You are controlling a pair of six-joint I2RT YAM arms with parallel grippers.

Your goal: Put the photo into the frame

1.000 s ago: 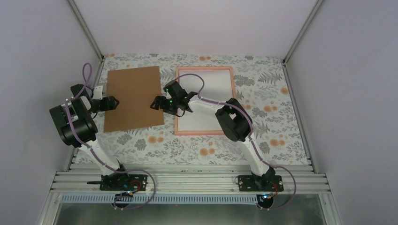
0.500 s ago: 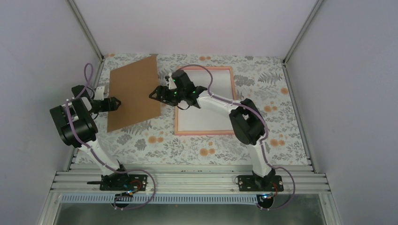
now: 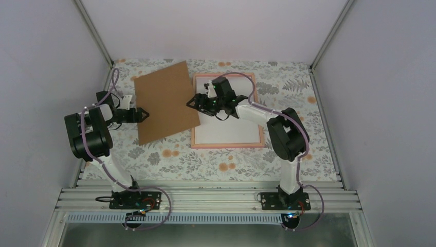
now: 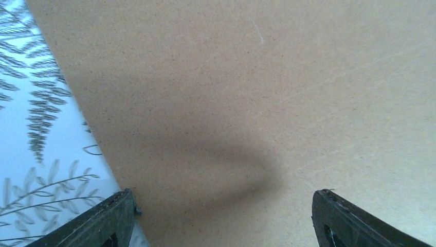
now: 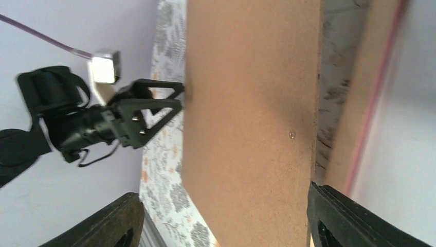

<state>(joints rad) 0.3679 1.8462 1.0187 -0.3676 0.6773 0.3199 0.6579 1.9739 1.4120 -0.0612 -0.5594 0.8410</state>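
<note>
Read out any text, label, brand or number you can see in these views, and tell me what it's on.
None: no words, labels, brands or numbers show in any view. The brown cardboard sheet is plain, the pink frame is unmarked, and the floral table cover shows only leaf and flower prints.

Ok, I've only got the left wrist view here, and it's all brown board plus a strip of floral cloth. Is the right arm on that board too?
Observer: Yes. From above, the right end effector is at the cardboard sheet's right edge, opposite the left end effector.
Operator: Where's the frame?
Observer: The pink frame lies just right of the sheet; the sheet's near right corner overlaps its left border.
Operator: And the photo?
Observer: No view shows it; inside the frame only white is visible.
</note>
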